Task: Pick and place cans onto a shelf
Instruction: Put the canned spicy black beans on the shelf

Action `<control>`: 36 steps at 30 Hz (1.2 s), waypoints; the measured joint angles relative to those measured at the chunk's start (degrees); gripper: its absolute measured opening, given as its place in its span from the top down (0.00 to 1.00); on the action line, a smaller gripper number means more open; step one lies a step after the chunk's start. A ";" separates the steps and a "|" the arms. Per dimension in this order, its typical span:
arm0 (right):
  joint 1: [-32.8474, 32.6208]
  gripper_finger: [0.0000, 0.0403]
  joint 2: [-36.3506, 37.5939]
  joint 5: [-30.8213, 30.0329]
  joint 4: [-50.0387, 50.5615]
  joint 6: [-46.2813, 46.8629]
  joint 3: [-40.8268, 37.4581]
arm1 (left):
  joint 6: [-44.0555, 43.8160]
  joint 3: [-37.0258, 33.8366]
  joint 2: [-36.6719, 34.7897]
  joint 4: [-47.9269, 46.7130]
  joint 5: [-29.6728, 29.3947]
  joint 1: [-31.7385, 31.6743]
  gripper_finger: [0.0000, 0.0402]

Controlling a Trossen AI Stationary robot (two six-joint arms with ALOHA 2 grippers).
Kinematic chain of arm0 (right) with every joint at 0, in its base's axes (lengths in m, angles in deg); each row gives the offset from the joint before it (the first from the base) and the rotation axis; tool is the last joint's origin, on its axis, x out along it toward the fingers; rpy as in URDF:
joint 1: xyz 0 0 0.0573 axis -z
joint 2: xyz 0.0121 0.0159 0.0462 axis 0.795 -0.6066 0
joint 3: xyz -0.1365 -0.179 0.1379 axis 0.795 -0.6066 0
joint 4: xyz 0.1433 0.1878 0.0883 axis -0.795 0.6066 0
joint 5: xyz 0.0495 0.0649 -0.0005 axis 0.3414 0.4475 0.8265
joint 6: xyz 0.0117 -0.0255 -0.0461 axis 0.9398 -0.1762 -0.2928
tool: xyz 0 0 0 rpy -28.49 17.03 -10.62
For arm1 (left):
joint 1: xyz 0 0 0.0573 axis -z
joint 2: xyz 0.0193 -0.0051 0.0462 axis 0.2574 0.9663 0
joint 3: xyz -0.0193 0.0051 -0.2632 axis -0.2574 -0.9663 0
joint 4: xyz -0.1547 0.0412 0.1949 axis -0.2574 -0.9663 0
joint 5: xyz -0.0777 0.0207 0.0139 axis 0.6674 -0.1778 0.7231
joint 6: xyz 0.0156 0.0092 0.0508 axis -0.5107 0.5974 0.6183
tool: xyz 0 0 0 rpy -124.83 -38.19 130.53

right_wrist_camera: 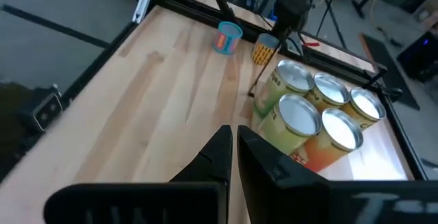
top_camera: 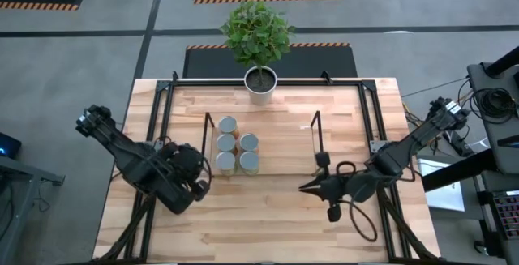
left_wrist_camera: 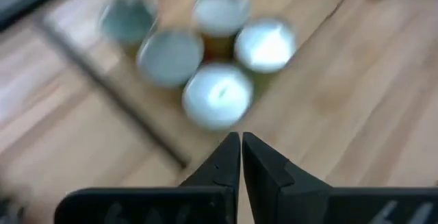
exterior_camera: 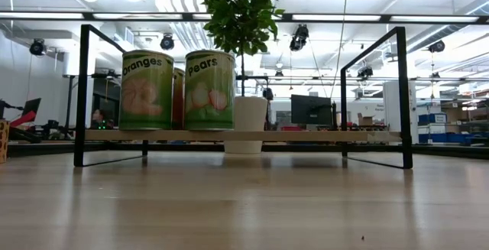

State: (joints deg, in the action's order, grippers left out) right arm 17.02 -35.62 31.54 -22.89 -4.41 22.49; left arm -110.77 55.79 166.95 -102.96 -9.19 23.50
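Five cans (top_camera: pixel 236 153) stand bunched at the left end of the shelf (top_camera: pixel 284 139) in the high view, silver tops up, two pairs side by side and a single one behind them toward the plant pot (top_camera: pixel 260 86). From above we see only lids; the low view gives us what that one cannot, the labels: a green can marked Oranges (exterior_camera: pixel 146 90) and a green can marked Pears (exterior_camera: pixel 209 90) standing upright on the light wood board (exterior_camera: pixel 306 136), with another can half hidden between them. The low view shows neither arm.

The right wrist view adds two further small cans beyond the shelf's wire end frame, one blue-topped (right_wrist_camera: pixel 228 38) and one orange-tan (right_wrist_camera: pixel 264 48), near the black frame at the table edge; the high view hides them under the left arm, so far as we can judge. The left wrist view is blurred, yet we count the same five pale tops (left_wrist_camera: pixel 217 95) just ahead of its fingers.

The left gripper (top_camera: pixel 203 185) hangs over bare table just beside the shelf's left end, its jaws pressed together and holding nothing. The right gripper (top_camera: pixel 303 189) hovers over the table in front of the shelf's right end frame, its tips likewise closed on nothing, touching no can.
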 joint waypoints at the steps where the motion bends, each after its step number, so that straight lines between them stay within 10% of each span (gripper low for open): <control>1: 0.00 0.97 0.88 0.02 -1.43 -0.87 -1.68 | -1.61 1.38 1.15 -2.98 2.86 0.02 1.00; 6: 0.00 0.97 5.45 0.17 -8.40 -5.30 -6.75 | -4.53 4.36 4.23 -6.90 16.98 0.02 1.00; 17: -0.92 0.97 12.35 5.11 -6.61 -5.05 -9.41 | -24.93 -7.19 -3.91 -7.69 26.90 -0.52 1.00; 36: -0.87 0.97 13.37 5.07 -6.31 -7.41 -9.83 | -45.12 -36.29 -14.84 2.97 29.25 -1.29 0.98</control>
State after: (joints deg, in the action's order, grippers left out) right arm 16.14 -22.26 36.61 -29.20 -11.82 12.66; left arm -155.88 19.50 152.12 -99.98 20.06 22.21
